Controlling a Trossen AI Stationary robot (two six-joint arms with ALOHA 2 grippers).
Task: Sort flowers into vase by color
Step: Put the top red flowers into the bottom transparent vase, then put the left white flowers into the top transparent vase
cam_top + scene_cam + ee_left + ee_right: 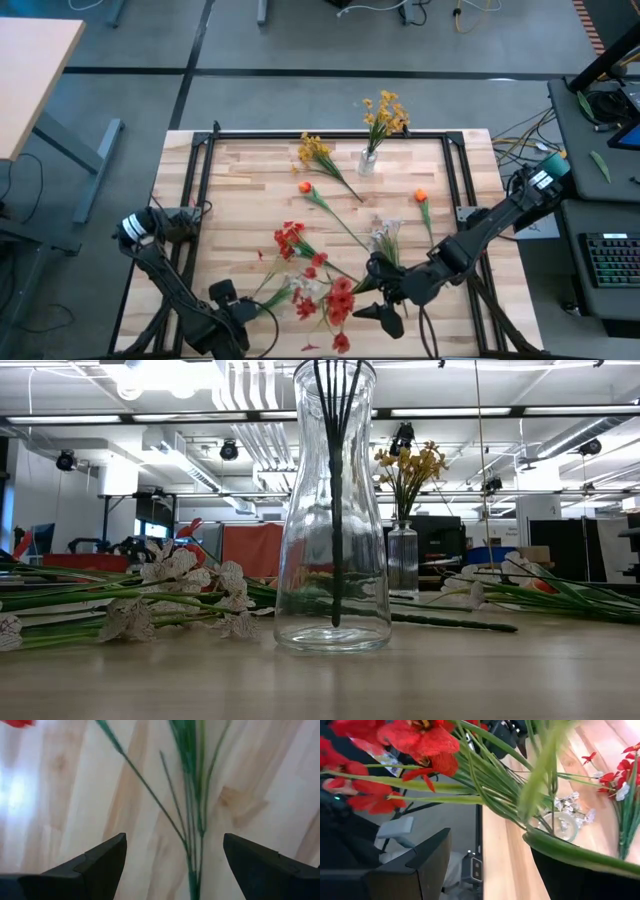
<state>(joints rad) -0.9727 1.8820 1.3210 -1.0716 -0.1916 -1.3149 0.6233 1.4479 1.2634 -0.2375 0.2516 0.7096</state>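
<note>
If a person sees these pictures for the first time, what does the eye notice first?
Probably the red flowers, heaped at the near edge of the table between the two arms. Next, the yellow flowers standing upright in a small glass vase at the far edge. In the low view a big glass vase fills the middle.

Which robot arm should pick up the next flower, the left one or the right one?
Probably the left. Its fingers are open with thin green stems lying on the table right between them, nothing held. The right gripper is higher up, beside the red flowers, and leaves lie across one finger, so its grab looks messier.
</note>
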